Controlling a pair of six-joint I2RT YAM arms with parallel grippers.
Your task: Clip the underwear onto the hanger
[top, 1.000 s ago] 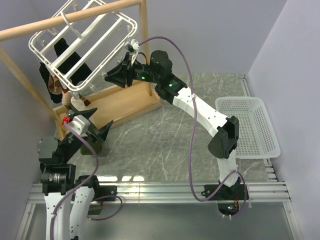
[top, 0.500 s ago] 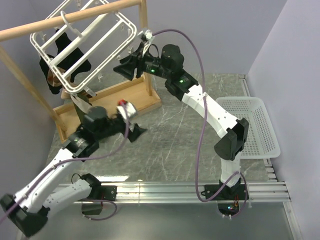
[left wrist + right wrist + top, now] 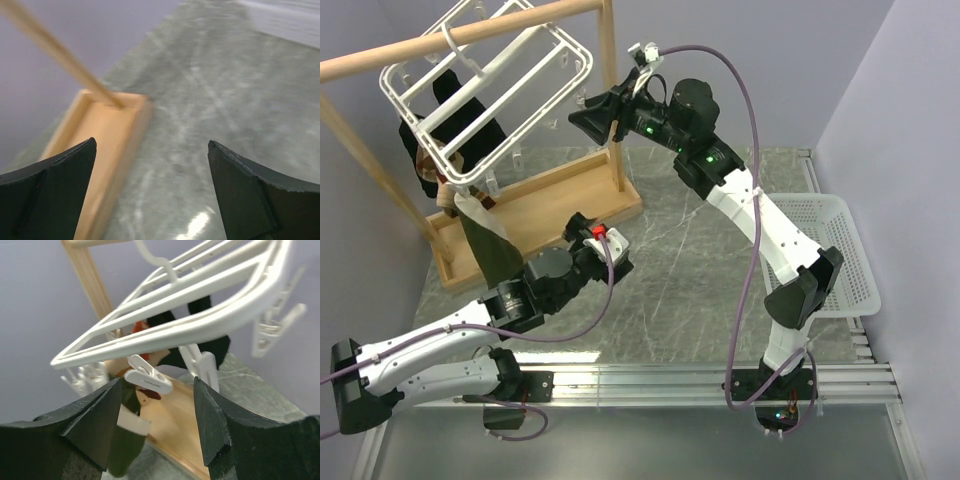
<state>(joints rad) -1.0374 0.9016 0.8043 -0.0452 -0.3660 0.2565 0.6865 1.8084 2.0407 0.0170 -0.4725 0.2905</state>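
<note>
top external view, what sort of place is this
Probably a robot lab cell staged for laundry, not a home: wooden rail stand holding a white hanger, on a marble-look table, with left arm and right arm bolted to metal rails.

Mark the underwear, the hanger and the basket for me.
underwear (image 3: 490, 250), top view, middle of the hanging cloth.
hanger (image 3: 220, 317), right wrist view, near bar of the frame.
basket (image 3: 840, 240), top view, bare mesh floor.
</note>
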